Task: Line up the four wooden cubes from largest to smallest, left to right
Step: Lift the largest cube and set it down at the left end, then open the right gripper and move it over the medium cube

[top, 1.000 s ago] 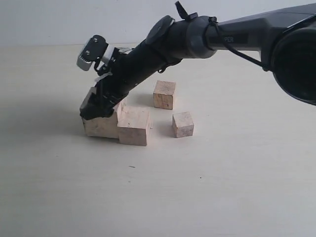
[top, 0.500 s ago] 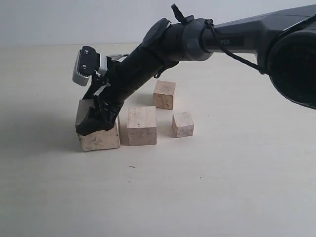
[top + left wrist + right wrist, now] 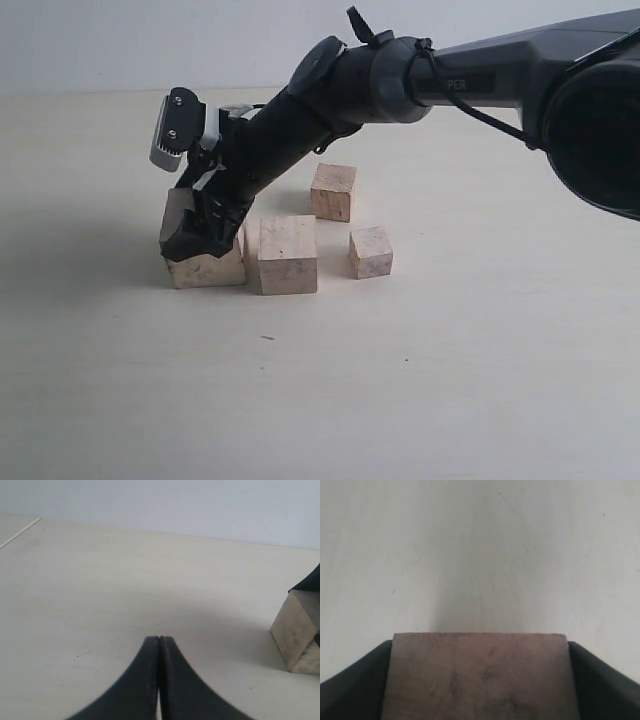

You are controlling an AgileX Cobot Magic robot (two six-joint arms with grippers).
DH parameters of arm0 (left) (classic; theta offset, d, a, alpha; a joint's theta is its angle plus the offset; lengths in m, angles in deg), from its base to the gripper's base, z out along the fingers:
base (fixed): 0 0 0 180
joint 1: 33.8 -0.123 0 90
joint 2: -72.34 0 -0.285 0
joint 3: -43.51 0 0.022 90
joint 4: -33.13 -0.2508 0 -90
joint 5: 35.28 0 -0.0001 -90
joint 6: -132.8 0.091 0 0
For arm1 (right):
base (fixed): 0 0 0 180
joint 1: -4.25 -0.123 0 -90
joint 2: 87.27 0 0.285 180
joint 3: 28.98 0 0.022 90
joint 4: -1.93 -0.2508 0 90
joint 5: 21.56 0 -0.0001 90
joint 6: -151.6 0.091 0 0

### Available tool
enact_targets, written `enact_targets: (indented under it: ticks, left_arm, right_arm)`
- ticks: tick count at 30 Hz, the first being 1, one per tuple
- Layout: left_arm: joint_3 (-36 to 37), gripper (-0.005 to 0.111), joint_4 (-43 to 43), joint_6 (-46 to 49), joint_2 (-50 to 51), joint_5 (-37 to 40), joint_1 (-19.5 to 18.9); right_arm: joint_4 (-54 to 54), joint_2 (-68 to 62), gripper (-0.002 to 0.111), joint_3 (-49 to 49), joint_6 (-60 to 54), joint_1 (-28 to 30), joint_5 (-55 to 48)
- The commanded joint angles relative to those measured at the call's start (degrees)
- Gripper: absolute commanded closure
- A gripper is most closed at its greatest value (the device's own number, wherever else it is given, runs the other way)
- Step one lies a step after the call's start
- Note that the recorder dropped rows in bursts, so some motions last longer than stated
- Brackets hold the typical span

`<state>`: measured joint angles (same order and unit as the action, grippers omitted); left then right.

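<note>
Four pale wooden cubes sit on the table. The largest cube [image 3: 205, 265] is at the left, with my right gripper [image 3: 195, 235] shut on it from above; it fills the space between the fingers in the right wrist view [image 3: 479, 677] and shows at the edge of the left wrist view [image 3: 299, 632]. Just right of it stands the second largest cube [image 3: 288, 254]. A smaller cube [image 3: 333, 191] lies behind, and the smallest cube [image 3: 371, 251] is to the right. My left gripper [image 3: 159, 642] is shut on nothing, well up over bare table.
The pale tabletop [image 3: 420, 380] stretches in front of and to the right of the cubes. The right arm [image 3: 400, 80] reaches across from the upper right over the back cube. A pale wall [image 3: 150, 40] lies behind the table.
The right gripper has shifted the largest cube away from the second largest one, then nudged it slightly back right and settled it flat. The second cube has been turned square.
</note>
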<state>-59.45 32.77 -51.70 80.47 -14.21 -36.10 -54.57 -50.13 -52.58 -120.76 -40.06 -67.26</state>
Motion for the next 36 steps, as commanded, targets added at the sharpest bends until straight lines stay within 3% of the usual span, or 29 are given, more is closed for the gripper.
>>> enact_targets:
  ticks: [1, 4, 8, 19, 30, 36]
  left_arm:
    - [0.2, 0.107, 0.4, -0.3, -0.4, -0.8, 0.1]
    - [0.2, 0.107, 0.4, -0.3, -0.4, -0.8, 0.1]
    - [0.2, 0.107, 0.4, -0.3, -0.4, -0.8, 0.1]
    - [0.2, 0.107, 0.4, -0.3, -0.4, -0.8, 0.1]
    - [0.2, 0.107, 0.4, -0.3, -0.4, -0.8, 0.1]
    - [0.2, 0.107, 0.4, -0.3, -0.4, -0.8, 0.1]
  right_arm:
    - [0.0, 0.3, 0.042, -0.2, 0.4, 0.1, -0.9]
    - [-0.5, 0.3, 0.022, -0.2, 2.3, 0.1, 0.2]
    - [-0.5, 1.0, 0.01, -0.2, 5.0, 0.1, 0.6]
    - [1.4, 9.4, 0.009, -0.2, 8.7, 0.1, -4.7]
    - [35.1, 17.5, 0.009, -0.1, 31.1, 0.1, -18.2]
    - [36.4, 17.0, 0.009, -0.1, 31.0, 0.1, -18.9]
